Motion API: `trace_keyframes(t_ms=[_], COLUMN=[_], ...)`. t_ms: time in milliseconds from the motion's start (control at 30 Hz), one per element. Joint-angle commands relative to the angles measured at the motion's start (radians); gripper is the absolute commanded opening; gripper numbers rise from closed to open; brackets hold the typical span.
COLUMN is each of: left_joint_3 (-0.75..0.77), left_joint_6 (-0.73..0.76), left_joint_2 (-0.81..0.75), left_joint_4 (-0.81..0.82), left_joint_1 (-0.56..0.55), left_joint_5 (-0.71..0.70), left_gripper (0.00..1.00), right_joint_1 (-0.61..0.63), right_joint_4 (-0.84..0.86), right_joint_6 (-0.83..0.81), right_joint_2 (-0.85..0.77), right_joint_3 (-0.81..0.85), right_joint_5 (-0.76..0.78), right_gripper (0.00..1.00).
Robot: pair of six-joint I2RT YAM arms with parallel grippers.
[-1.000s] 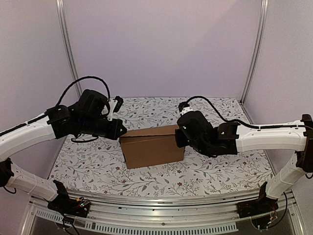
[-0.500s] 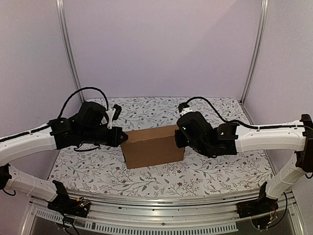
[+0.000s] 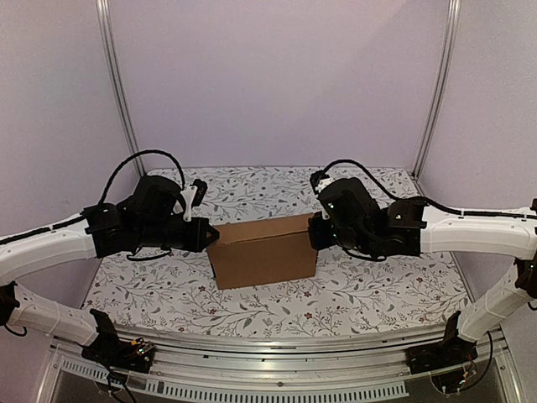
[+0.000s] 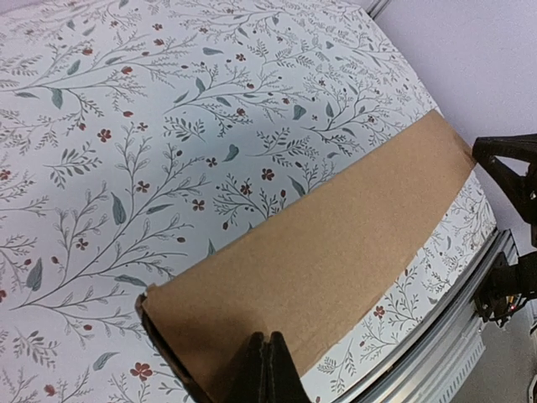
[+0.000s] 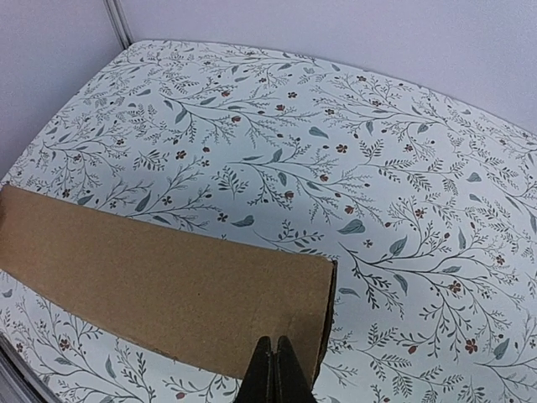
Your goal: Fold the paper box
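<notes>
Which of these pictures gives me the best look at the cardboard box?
The top external view: the whole paper box shows there, top and front. Each wrist view shows mainly one brown face close up, cut off by the frame.

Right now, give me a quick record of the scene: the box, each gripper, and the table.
box: brown cardboard, closed up, standing mid-table
left gripper: shut, nothing between its fingers, tip at the box's left end
right gripper: shut, nothing between its fingers, tip at the box's right end
contact with box: cannot tell for either gripper
table: floral-patterned cover
</notes>
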Motion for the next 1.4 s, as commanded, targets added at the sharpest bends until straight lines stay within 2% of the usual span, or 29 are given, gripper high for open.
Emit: trace_keyframes(t_ms=[0,300,700,967,1133,1367], left_joint_3=[-0.055,-0.052,-0.056,-0.034,0.044,0.187], left_joint_6=[0.005,0.01,0.014,0.016,0.03,0.066], left_joint_2=[0.027,0.032,0.029,0.04,0.039,0.038], left_joint_4=[-0.164,-0.159,-0.157,-0.162,-0.206,-0.241], left_joint_1=[0.012,0.012,0.014,0.015,0.018,0.026], left_joint_5=[-0.019,-0.015,-0.02,-0.03,-0.031,-0.002], left_gripper=[0.0,0.0,0.0,0.0,0.0,0.0], right_joint_1=[-0.014,-0.043,-0.051,-0.052,-0.051,-0.04], right_joint_4=[-0.036,-0.019,0.066,0.035,-0.011,0.003], right_joint_6=[-0.032,0.004,0.146,0.084,0.005,-0.035], right_joint_2=[-0.037,0.016,0.035,-0.03,-0.057,-0.134], right_joint_3=[0.047,0.015,-0.24,-0.13,-0.027,-0.045], right_joint_5=[-0.058,-0.108,-0.203,-0.183,-0.191,-0.282], right_gripper=[0.0,0.0,0.0,0.0,0.0,0.0])
